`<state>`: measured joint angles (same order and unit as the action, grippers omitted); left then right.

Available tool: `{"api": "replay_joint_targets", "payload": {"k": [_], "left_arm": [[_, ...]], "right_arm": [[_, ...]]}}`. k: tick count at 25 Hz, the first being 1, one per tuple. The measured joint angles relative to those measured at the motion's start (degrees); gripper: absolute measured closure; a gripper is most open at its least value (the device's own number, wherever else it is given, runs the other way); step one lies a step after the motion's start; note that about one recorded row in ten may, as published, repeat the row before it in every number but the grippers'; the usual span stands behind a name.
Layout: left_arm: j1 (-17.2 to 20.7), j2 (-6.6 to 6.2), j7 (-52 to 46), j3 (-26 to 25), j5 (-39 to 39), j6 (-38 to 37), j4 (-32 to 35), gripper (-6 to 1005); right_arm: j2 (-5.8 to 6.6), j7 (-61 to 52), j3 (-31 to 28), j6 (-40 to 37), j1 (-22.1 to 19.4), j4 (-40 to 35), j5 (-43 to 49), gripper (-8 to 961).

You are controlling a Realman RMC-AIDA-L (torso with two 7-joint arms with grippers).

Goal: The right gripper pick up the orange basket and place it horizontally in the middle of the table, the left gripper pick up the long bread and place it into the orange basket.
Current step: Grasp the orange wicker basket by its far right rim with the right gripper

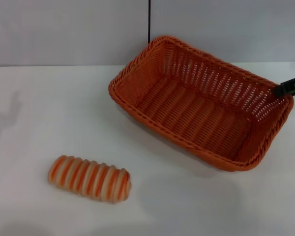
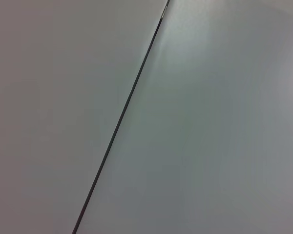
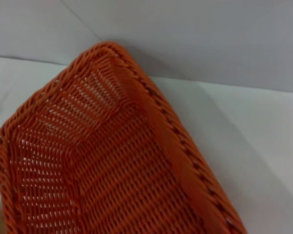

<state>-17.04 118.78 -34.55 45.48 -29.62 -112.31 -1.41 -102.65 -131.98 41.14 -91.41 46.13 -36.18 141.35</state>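
The orange basket (image 1: 201,105) is at the right middle of the white table (image 1: 49,113), lying diagonally with its open side up. A shadow under its near edge comes from its flared side. Only the dark tip of my right gripper (image 1: 289,87) shows, open at the basket's far right rim. The right wrist view is filled by the basket (image 3: 112,161), its woven inside and braided rim seen from close up. The long bread (image 1: 90,179), striped orange and cream, lies alone on the table at the front left. My left gripper is out of view.
A grey wall (image 1: 64,29) stands behind the table, with a dark vertical seam (image 1: 149,22) above the basket. The left wrist view shows only plain grey panels with a thin dark seam (image 2: 122,117).
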Motion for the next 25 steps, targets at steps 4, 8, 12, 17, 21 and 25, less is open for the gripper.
{"api": "replay_joint_targets", "payload": {"k": [4,8,12,17,21,25], "left_arm": [[0.0,-0.04,-0.1,0.0,0.0,-0.2,0.0,216],[0.0,-0.04,-0.1,0.1,0.0,-0.2,0.0,216],[0.1,-0.05,-0.1,0.1,0.0,-0.2,-0.1,217],[0.2,-0.14,-0.1,0.1,0.0,-0.1,-0.1,217],[0.4,-0.14,-0.1,0.0,0.0,-0.1,-0.1,217],[0.5,-0.14,-0.1,-0.2,0.0,-0.1,-0.1,216]], "right_arm": [[-0.87,-0.2,0.6,0.7,0.9,0.7,1.7,294],[-1.64,-0.5,0.6,1.3,1.1,0.7,2.4,296],[-1.97,-0.6,0.7,1.6,0.9,0.7,2.4,297],[-2.52,-0.6,0.8,2.9,0.7,0.7,2.5,299],[-3.30,-0.4,1.4,3.8,0.3,0.4,2.7,300],[-3.89,-0.2,1.4,4.6,-0.1,-0.4,2.9,302]]}}
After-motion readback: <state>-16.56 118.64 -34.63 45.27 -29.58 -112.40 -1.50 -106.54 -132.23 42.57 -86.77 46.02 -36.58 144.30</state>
